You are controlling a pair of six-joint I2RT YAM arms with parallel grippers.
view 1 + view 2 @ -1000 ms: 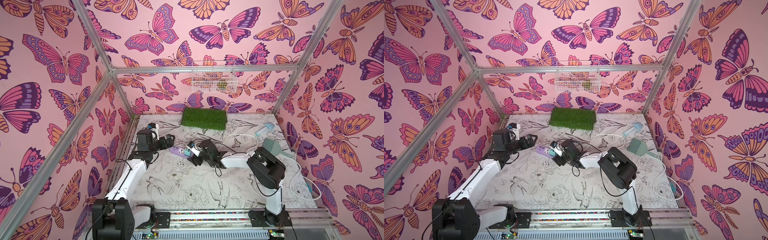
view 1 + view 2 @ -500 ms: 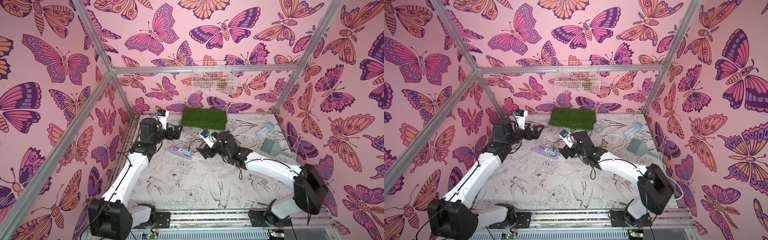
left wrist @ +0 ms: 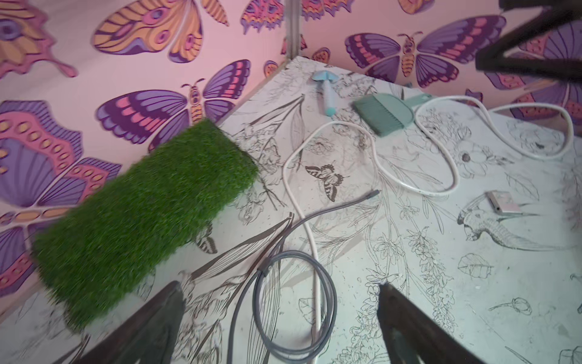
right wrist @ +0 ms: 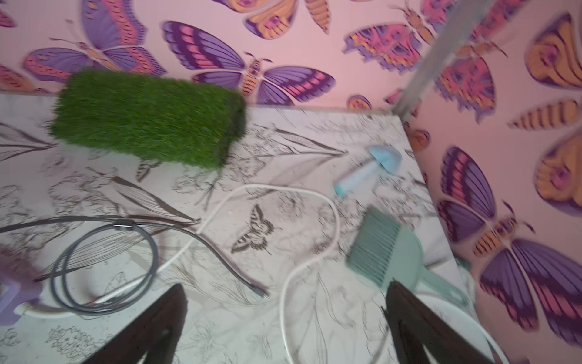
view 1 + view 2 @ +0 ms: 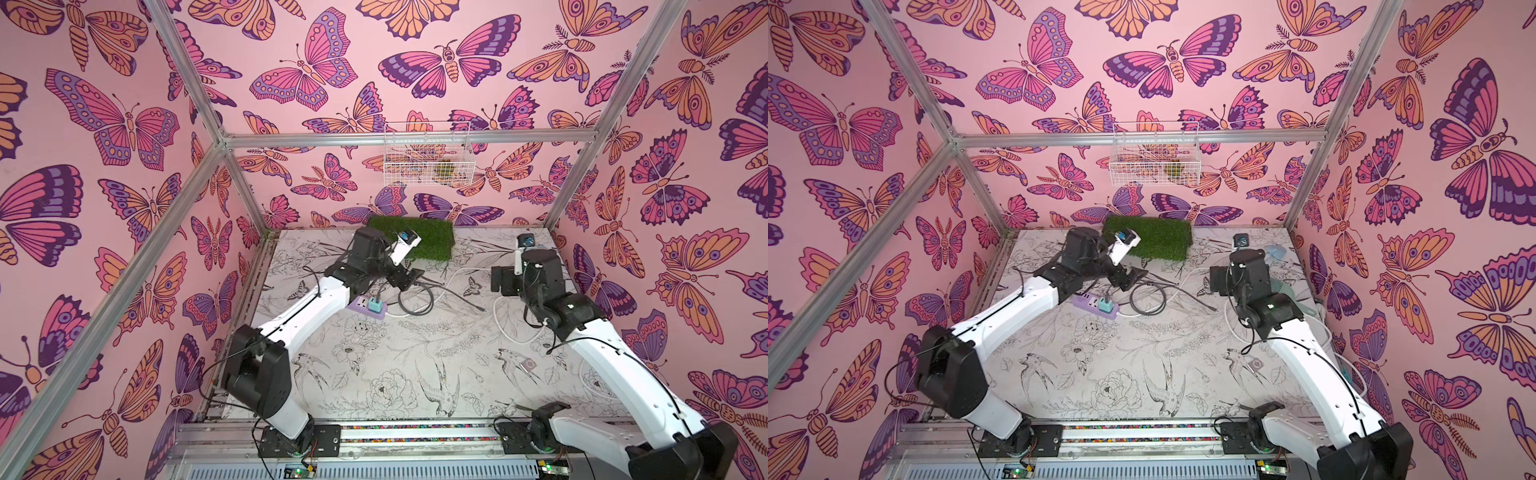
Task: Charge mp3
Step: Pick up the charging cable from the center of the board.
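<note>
the mp3 player [image 3: 504,201] is a small flat pinkish-silver slab lying on the counter [image 5: 415,357] on a drawn bird, touched by nothing; in a top view it shows as a small square [image 5: 528,364] just beside the right arm's white forearm. the grey charging cable [image 5: 415,297] lies in a loose coil near the middle of the counter, its free plug end [image 3: 374,193] stretched out toward the player but well apart from it. the cable's other end runs to a teal charger [image 5: 376,304] plugged into a purple power strip [image 5: 368,308], which sits beside the left arm. a white cord [image 3: 315,151] leaves the strip, crosses the grey coil and loops off toward the right side.

the left gripper [image 5: 409,277] hovers above the grey coil, its fingers [image 3: 148,327] spread wide with nothing between them. the right gripper [image 5: 500,281] hangs over the counter near the white cord, its fingers [image 4: 148,327] also spread wide and empty.

further out, a green grass mat [image 5: 419,237] lies against the back wall, and a green hand brush [image 3: 381,116] and a pale blue tool [image 3: 326,91] lie near the right back corner. a white wire basket [image 5: 428,160] hangs on the back wall.
</note>
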